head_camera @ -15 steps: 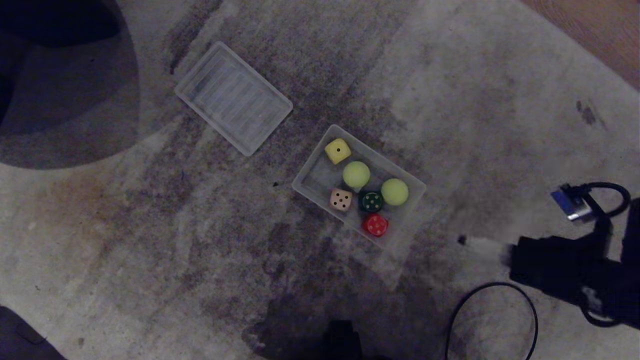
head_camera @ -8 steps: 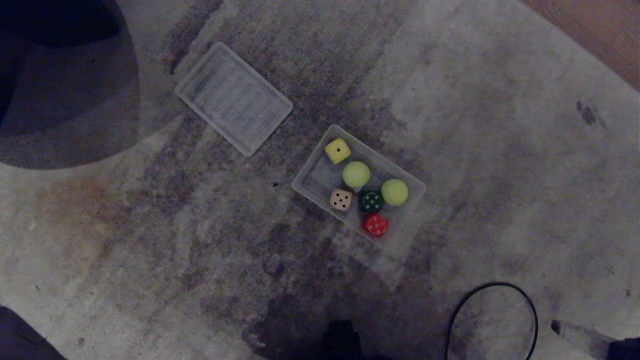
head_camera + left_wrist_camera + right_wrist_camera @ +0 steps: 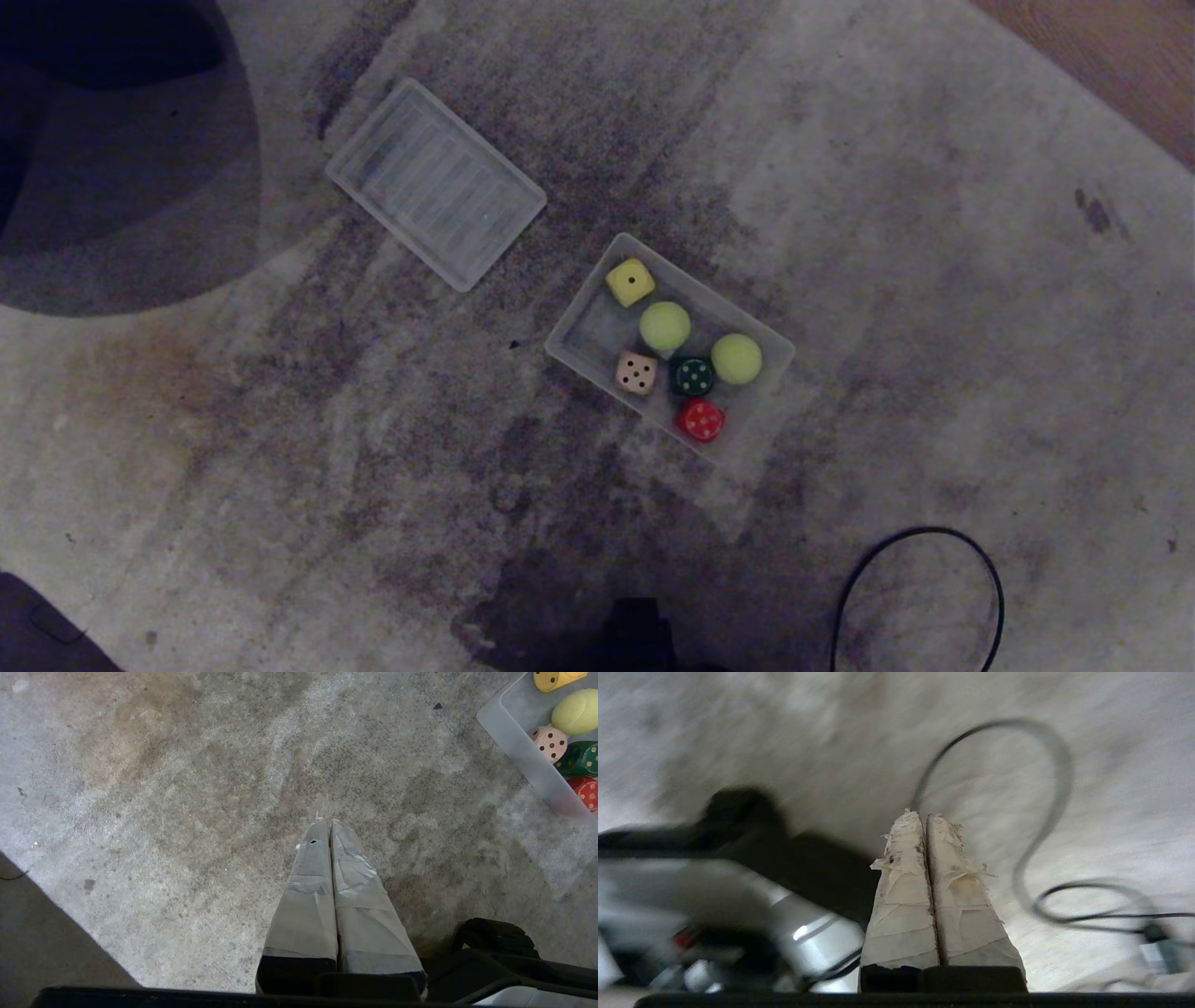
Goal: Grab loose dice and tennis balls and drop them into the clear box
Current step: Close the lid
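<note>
On the worn grey carpet (image 3: 280,448), going from left to right in the head view, the flat ribbed lid (image 3: 436,183) lies by itself, set well apart from the clear box (image 3: 586,336), probably so the box mouth stays free for dropping things in. The box sits near the middle and holds everything the task names: the yellow die (image 3: 630,281) at its far end, a tennis ball (image 3: 665,327) beside it, the beige die (image 3: 636,372), the dark green die (image 3: 695,376), the second tennis ball (image 3: 737,358) and the red die (image 3: 700,419) at the near end. No die or ball shows loose on the carpet, so the collecting looks finished. Further right, a black cable (image 3: 920,579) loops on the floor.

The left gripper (image 3: 327,823) hangs parked over bare carpet, its taped fingers pressed together and empty. The right gripper (image 3: 920,815) is likewise closed on nothing, above the cable loop.

A second ago the right arm reached into the head view's lower right corner; now it is gone from that view, seemingly pulled back to rest, while box, lid and contents have not shifted
</note>
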`<state>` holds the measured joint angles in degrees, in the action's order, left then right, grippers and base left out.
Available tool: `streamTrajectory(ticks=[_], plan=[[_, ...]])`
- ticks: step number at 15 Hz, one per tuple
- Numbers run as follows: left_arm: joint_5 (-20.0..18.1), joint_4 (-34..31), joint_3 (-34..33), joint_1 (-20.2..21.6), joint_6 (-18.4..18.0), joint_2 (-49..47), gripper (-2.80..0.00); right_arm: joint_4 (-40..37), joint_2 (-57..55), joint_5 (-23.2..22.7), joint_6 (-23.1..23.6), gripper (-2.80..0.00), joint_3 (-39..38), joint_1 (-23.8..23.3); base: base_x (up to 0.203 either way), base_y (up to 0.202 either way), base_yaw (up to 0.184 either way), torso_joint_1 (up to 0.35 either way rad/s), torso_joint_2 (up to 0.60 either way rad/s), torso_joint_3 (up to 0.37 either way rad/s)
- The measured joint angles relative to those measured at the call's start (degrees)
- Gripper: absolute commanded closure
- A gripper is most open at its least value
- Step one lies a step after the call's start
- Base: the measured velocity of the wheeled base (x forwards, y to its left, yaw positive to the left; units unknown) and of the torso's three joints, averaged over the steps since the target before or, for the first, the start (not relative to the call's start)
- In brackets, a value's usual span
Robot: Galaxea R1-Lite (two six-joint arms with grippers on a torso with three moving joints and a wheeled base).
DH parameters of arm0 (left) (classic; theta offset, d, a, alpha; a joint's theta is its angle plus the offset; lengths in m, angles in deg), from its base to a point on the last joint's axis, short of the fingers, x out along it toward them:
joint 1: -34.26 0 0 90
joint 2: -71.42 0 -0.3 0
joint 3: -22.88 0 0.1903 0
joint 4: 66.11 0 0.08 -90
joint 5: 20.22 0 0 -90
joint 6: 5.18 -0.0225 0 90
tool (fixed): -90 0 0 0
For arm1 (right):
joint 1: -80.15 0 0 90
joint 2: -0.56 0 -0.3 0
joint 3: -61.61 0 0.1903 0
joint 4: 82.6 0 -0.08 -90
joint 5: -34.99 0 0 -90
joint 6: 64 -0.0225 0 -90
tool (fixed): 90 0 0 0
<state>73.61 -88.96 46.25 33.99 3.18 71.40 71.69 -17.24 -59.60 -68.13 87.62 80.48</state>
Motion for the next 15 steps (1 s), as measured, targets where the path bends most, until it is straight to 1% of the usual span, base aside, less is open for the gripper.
streamTrajectory(ticks=[2,3,7,10,15], plan=[[-0.04,0.00,0.00,0.00,0.01,0.00,0.00,1.05,3.55,6.36,0.33,0.00,-0.84,-0.85,0.000,0.000,0.000,0.000,0.00,0.000],[-0.02,-0.02,0.00,0.00,0.02,0.00,0.00,1.49,5.06,6.56,0.70,0.00,-1.50,-0.93,0.000,0.000,0.000,0.000,0.00,0.000],[-0.04,-0.02,0.00,0.00,0.02,0.00,0.00,2.05,13.73,4.22,4.20,0.00,-2.27,-0.17,0.000,0.000,0.000,0.000,0.00,0.000],[-0.04,-0.01,0.00,0.00,-0.01,0.00,0.00,2.13,16.70,4.04,4.05,0.00,-2.49,0.13,0.000,0.000,0.000,0.000,0.00,0.000],[-0.04,0.00,0.00,0.00,0.02,0.00,0.00,2.04,17.82,3.99,4.10,0.00,-2.51,0.18,0.000,0.000,0.000,0.000,0.00,0.000]])
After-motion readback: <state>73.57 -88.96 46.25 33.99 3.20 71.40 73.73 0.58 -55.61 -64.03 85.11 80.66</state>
